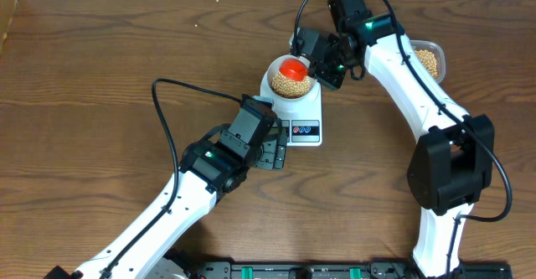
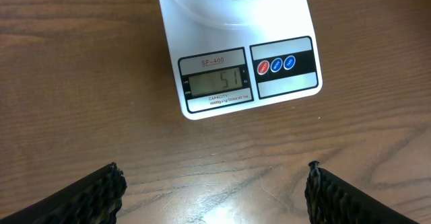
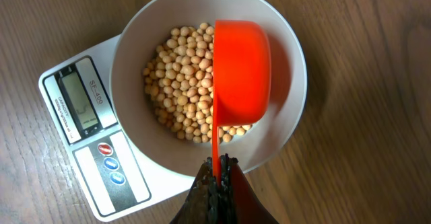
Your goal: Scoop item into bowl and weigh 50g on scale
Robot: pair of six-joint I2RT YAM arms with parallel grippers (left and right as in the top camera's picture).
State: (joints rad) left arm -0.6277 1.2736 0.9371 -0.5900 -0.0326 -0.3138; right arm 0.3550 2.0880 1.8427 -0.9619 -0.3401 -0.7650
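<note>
The white bowl (image 3: 283, 42) sits on the white scale (image 1: 306, 111), with tan beans (image 3: 178, 83) in it. The scale's display (image 2: 217, 83) reads 51; beside it are a red and two blue buttons (image 2: 276, 65). My right gripper (image 3: 219, 167) is shut on the thin handle of an orange scoop (image 3: 241, 69), whose cup is turned over above the beans inside the bowl. In the overhead view the scoop (image 1: 292, 67) covers only part of the bowl's top. My left gripper (image 2: 214, 183) is open and empty over bare table, just in front of the scale.
A clear plastic container (image 1: 429, 59) with more beans stands at the right, partly behind the right arm (image 1: 410, 69). The left arm (image 1: 209, 162) reaches in from the bottom left. The table's far edge runs along the top.
</note>
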